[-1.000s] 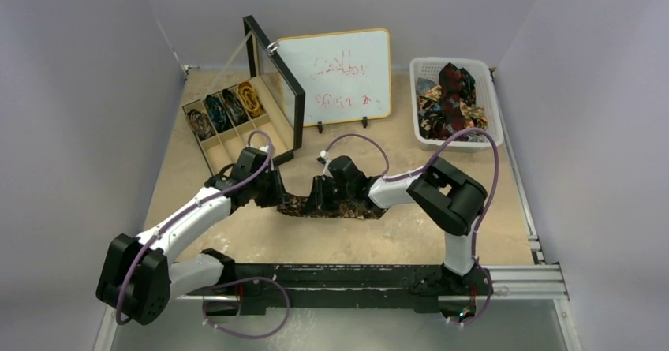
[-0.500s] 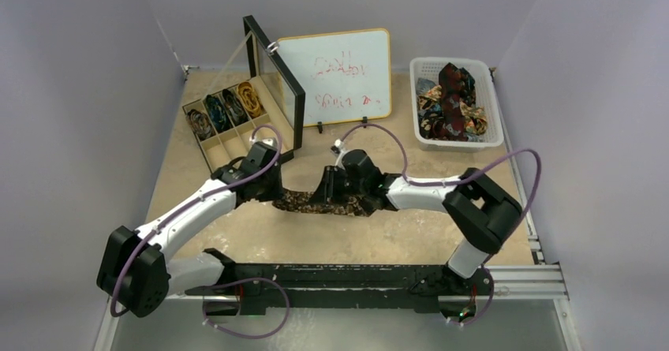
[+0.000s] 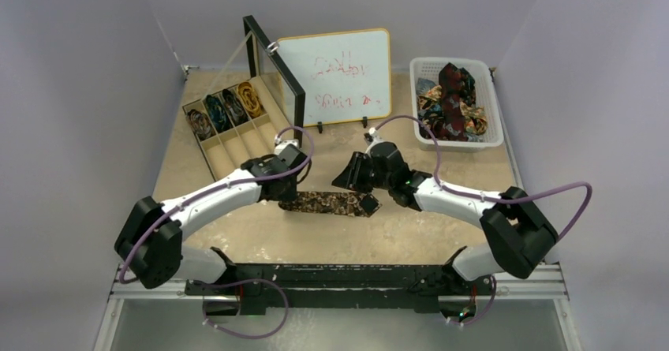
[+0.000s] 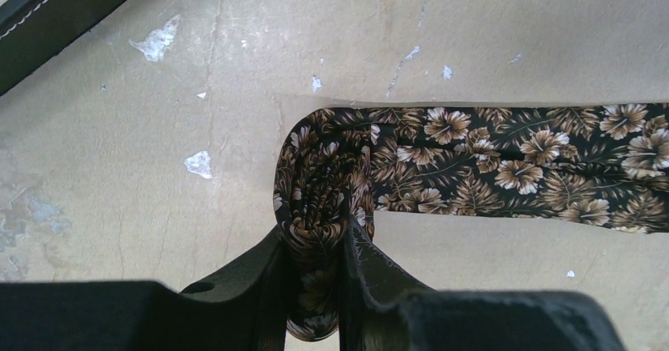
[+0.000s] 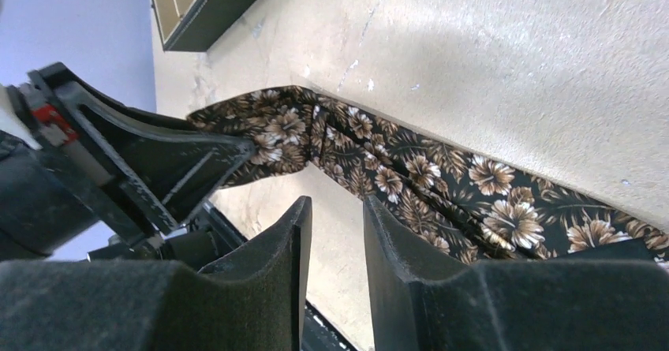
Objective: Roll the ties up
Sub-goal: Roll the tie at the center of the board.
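A brown-gold floral tie [image 3: 331, 203] lies flat across the middle of the table. My left gripper [image 3: 289, 192] is shut on its coiled left end [image 4: 319, 201]; the flat strip [image 4: 521, 169] runs off to the right. My right gripper [image 3: 353, 179] hovers just above the tie's right part, its jaws a little apart with nothing between them. In the right wrist view the tie [image 5: 442, 185] passes beyond my right gripper [image 5: 335, 209], and the left gripper [image 5: 150, 169] holds its far end.
A divided wooden box [image 3: 229, 126] with rolled ties and a raised black lid stands at the back left. A whiteboard [image 3: 335, 75] stands behind the middle. A white basket [image 3: 493, 106] of loose ties sits at the back right.
The right gripper has moved right and away from the bases. The right gripper has let go of the tie and lifted off it. The left gripper still holds the coiled end.
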`<state>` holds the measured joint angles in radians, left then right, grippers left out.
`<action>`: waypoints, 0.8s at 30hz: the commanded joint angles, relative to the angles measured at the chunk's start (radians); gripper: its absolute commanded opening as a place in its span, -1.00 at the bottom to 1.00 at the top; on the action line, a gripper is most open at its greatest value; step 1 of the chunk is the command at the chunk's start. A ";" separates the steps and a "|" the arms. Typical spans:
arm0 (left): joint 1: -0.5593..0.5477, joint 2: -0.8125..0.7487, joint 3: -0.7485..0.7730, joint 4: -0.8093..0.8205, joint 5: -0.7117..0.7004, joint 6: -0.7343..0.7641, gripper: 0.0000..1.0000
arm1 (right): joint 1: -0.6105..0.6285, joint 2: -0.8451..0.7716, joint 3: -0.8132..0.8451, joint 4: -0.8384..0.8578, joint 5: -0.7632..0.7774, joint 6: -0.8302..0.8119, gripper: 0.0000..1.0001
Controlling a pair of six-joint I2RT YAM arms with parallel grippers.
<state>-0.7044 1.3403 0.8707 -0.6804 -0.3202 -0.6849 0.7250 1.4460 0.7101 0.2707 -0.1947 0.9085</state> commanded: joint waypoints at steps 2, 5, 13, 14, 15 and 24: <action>-0.079 0.069 0.092 -0.052 -0.129 -0.045 -0.59 | -0.025 -0.042 -0.026 -0.028 0.034 -0.015 -0.33; -0.119 0.127 0.123 -0.073 -0.160 -0.062 -0.51 | -0.034 -0.050 -0.033 -0.030 0.032 -0.014 -0.32; -0.207 0.252 0.244 -0.100 -0.158 -0.094 0.00 | -0.051 -0.071 -0.060 -0.021 0.032 -0.007 -0.18; -0.211 0.260 0.254 -0.091 -0.147 -0.092 0.03 | -0.055 -0.074 -0.065 -0.017 0.027 -0.007 -0.18; -0.215 0.267 0.260 -0.080 -0.131 -0.087 0.05 | -0.058 -0.074 -0.071 -0.014 0.023 -0.006 -0.17; -0.222 0.307 0.251 0.030 0.024 -0.043 0.21 | -0.074 -0.077 -0.117 0.022 -0.009 0.009 -0.11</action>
<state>-0.9215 1.6375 1.1004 -0.7143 -0.3748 -0.7418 0.6582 1.4002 0.6140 0.2584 -0.1795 0.9058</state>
